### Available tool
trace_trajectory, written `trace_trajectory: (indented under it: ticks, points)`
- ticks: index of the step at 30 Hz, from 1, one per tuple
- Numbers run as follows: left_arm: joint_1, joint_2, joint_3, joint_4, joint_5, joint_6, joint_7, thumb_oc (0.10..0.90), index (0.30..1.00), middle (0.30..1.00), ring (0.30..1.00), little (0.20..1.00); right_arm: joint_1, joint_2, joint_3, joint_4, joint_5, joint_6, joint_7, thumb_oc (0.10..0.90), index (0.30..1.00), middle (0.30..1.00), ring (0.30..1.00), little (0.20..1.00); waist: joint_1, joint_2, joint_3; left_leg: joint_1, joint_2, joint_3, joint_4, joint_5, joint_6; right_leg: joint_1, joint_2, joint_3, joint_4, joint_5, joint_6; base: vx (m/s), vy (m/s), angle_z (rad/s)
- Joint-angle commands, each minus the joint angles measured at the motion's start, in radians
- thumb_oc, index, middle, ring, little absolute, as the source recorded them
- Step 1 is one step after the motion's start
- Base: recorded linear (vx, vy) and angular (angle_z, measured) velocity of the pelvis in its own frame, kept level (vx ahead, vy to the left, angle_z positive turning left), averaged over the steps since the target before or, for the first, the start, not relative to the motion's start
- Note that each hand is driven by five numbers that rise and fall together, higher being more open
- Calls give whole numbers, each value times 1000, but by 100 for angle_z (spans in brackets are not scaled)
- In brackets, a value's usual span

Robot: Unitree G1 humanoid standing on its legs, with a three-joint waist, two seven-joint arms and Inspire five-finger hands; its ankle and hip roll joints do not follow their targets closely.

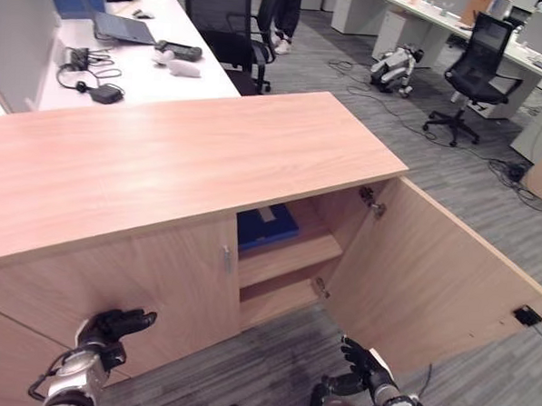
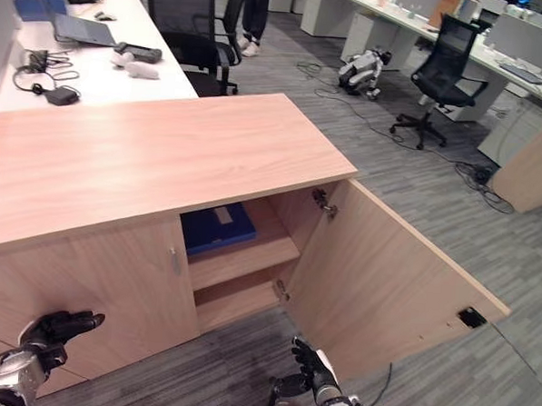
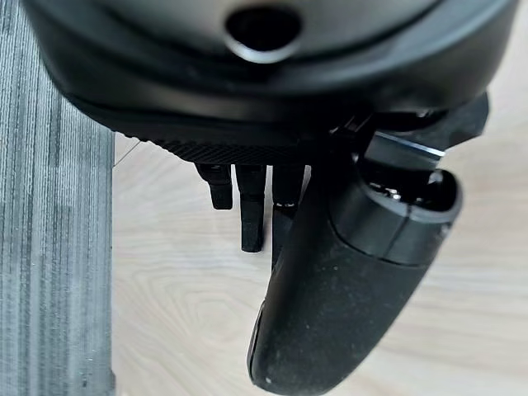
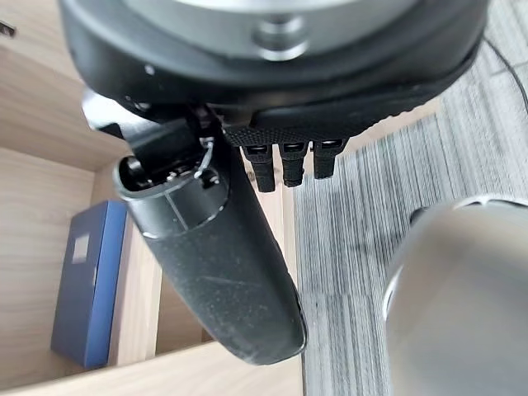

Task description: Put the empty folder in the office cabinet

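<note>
While the blue folder (image 1: 266,225) lies on the cabinet's upper shelf (image 1: 291,257) at frame centre, both hands, left hand (image 1: 110,329) and right hand (image 1: 362,367), hang low, relaxed, empty; swing the open door (image 1: 431,275) shut squarely.

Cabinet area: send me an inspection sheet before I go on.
Surface: office cabinet, bare wooden top.
Job's things: blue folder lies flat on the upper shelf inside the cabinet; right-hand door stands wide open, the left-hand door is closed.
Clutter: laptop, a dark handheld device and white items on the white desk behind.
Robot hands: left robot hand low before the closed door, fingers relaxed, holding nothing; right robot hand low by the open door, fingers relaxed, holding nothing.
Cables: black cables and an adapter on the desk; more trail across the carpet.
Surroundings: office chairs, a small quadruped robot, a person's legs.
</note>
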Motion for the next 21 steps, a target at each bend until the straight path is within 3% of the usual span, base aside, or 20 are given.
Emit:
trace_trajectory:
  ticks: [1,3,6,10,12,15,19,21]
  points:
    - [-151,116,70,-101,93,-187,71,800,900,900,900,900,-29,-39,-54,-1,0,-52,-25,800,900,900,900,900,-17,55,-67,21,49,-20,-2,-68,-88,116,4,30,-62,25,37,39,75,4]
    - [-27,-35,-8,-264,160,-183,45,800,900,900,900,900,-46,-26,-85,35,-17,-47,-32,800,900,900,900,900,1,63,-59,20,44,-14,-2,-76,-73,92,-3,36,-28,30,40,-43,60,-15]
    - [86,-147,-66,-386,176,-167,2,800,900,900,900,900,-77,-10,-107,54,-36,-32,-34,800,900,900,900,900,30,84,-44,11,71,34,-2,-69,-70,81,-89,-121,56,46,36,-96,-48,-72]
    - [157,-222,-120,-461,161,-158,-23,800,900,900,900,900,-94,-6,-123,79,-37,-20,-49,800,900,900,900,900,44,85,-60,0,86,48,-2,-59,-87,109,-130,-81,-28,76,45,1,-175,-61]
    - [179,-235,-147,-493,160,-149,-35,800,900,900,900,900,-115,-11,-124,113,-36,-14,-62,800,900,900,900,900,54,89,-70,-11,104,73,-2,-49,-104,119,-150,-106,-78,99,51,17,-287,-44]
    - [194,-243,-171,-497,163,-143,-46,800,900,900,900,900,-121,-18,-121,123,-34,-12,-62,800,900,900,900,900,50,96,-81,-15,129,87,1,-33,-127,146,-130,-110,-148,81,49,66,-286,-39]
    - [223,-307,-205,-450,154,-121,-37,800,900,900,900,900,-151,-38,-104,191,50,-14,-66,800,900,900,900,900,7,165,-87,13,246,141,18,39,-202,184,-11,-62,-270,30,12,122,-404,-63]
    - [222,-318,-209,-423,155,-117,-33,800,900,900,900,900,-162,-45,-99,193,69,-20,-68,800,900,900,900,900,-4,181,-83,21,269,151,29,49,-214,187,12,-49,-277,14,0,103,-242,-63]
